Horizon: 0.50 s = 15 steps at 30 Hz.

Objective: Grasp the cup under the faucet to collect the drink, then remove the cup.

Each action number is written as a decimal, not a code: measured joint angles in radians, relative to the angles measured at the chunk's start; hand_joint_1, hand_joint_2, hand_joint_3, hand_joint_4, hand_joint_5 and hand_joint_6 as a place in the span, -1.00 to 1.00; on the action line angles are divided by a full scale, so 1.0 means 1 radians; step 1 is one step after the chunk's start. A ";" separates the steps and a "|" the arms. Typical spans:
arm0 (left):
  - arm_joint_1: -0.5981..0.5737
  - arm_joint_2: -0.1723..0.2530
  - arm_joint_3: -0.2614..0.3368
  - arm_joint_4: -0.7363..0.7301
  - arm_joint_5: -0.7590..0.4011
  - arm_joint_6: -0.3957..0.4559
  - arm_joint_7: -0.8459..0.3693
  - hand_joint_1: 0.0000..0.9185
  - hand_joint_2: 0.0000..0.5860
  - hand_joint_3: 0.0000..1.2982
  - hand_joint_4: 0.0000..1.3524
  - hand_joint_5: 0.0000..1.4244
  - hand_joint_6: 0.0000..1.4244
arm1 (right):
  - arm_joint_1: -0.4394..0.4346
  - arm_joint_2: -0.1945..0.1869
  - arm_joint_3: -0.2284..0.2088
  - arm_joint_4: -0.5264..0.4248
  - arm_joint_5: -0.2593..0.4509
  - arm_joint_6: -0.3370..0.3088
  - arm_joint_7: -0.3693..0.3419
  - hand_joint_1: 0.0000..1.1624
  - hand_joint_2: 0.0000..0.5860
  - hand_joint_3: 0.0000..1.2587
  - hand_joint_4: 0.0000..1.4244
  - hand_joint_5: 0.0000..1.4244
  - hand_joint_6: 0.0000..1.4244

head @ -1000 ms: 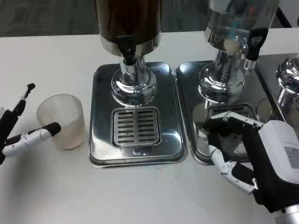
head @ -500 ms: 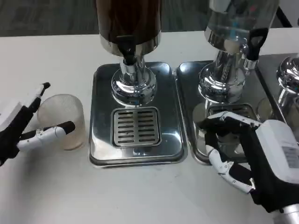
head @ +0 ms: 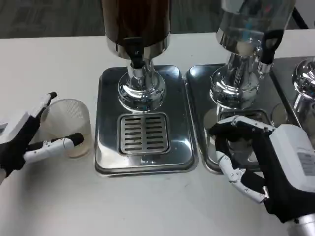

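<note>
A translucent plastic cup stands upright on the white table, left of the left drip tray. It is not under the black faucet of the dark drink dispenser. My left hand reaches in from the left, its fingers spread to either side of the cup. One finger lies by the far rim and another crosses the near side. No firm grip shows. My right hand hovers over the right tray's grate with its fingers curved apart, holding nothing I can see.
A second, clear dispenser stands on the right tray, and part of a third chrome base shows at the far right. The slotted grate lies below the dark dispenser's faucet. Bare white table runs along the front.
My left hand has moved right, and its fingers now bracket the cup. The cup has stayed in place. The right hand has barely moved.
</note>
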State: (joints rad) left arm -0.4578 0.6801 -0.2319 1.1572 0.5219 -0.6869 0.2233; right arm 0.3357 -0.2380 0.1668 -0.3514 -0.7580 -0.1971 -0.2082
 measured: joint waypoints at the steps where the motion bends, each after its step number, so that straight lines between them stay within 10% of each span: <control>1: -0.001 -0.007 -0.001 0.002 0.000 0.005 0.017 -1.00 -1.00 -1.00 -1.00 -0.93 -0.79 | 0.000 0.000 0.000 -0.002 0.000 0.002 0.000 -0.07 0.58 -0.11 -0.23 -0.24 -0.31; 15: -0.012 -0.076 -0.005 0.043 -0.013 0.028 0.068 -1.00 -1.00 -1.00 -1.00 -0.82 -0.71 | 0.020 0.006 0.000 -0.019 0.002 0.021 0.010 -0.07 0.58 -0.11 -0.23 -0.24 -0.31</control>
State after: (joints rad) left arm -0.4694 0.6045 -0.2366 1.1998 0.5089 -0.6588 0.2917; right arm 0.3561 -0.2324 0.1667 -0.3699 -0.7564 -0.1763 -0.1985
